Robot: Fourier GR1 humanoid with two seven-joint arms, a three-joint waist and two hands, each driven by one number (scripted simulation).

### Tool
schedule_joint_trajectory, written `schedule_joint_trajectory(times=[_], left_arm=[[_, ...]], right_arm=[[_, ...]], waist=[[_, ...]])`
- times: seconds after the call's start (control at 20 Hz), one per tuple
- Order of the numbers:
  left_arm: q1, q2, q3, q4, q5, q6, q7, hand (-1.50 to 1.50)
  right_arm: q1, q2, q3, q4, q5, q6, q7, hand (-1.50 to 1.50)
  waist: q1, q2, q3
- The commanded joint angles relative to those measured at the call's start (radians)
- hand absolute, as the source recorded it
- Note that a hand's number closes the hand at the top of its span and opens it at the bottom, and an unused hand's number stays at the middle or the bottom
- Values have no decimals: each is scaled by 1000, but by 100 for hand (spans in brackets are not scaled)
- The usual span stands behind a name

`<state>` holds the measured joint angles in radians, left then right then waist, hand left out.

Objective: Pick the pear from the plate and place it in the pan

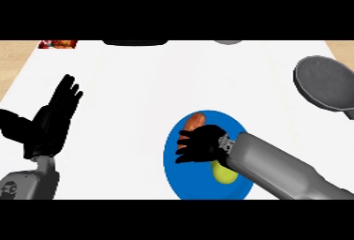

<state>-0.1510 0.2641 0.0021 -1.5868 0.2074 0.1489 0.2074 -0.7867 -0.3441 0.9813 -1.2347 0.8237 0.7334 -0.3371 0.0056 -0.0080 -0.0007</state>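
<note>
The right robot hand (200,144) extends over the blue plate (181,174) from the lower right, carried on a grey, smooth-surfaced forearm (283,169) that enters diagonally from the lower edge. Its black fingers are spread and slightly bent, pointing left, and hold nothing; whether they touch the plate or hover above it cannot be determined from this view.

The left robot hand (48,123) rests at the left side of the white tabletop (138,84), open, with fingers straight and pointing up and away, the thumb spread to the left.

The plate is round, flat and uniformly bright blue, appearing taller than wide. The pear (223,172) lies on the plate, near its right side, just below the right robot hand and partly covered by the forearm. The visible part is a smooth, rounded, yellow-green shape. A second item, an elongated orange-brown object (194,122), lies at the upper part of the plate, partly hidden by the fingers.

The pan (325,86) sits at the right edge of the tabletop, well apart from the plate. It is dark grey, round and shallow, with a matte surface.
</note>
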Motion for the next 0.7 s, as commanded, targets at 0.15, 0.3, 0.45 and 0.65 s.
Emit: schedule_joint_trajectory(times=[0.15,0.3,0.45,0.65], left_arm=[[11,-19,8,40,-3,-26,-41,0],[-24,-24,3,15,-21,3,3,0],[12,-32,-3,-15,-20,-2,-5,0],[-18,-23,8,19,-23,-14,-1,0]], right_arm=[[26,43,31,118,50,22,-84,-150],[29,60,36,83,44,-21,-148,150],[74,72,64,111,65,-64,-147,150],[67,81,34,119,63,-57,-160,150]], waist=[[4,11,0],[2,10,1],[8,10,1],[1,10,1]])
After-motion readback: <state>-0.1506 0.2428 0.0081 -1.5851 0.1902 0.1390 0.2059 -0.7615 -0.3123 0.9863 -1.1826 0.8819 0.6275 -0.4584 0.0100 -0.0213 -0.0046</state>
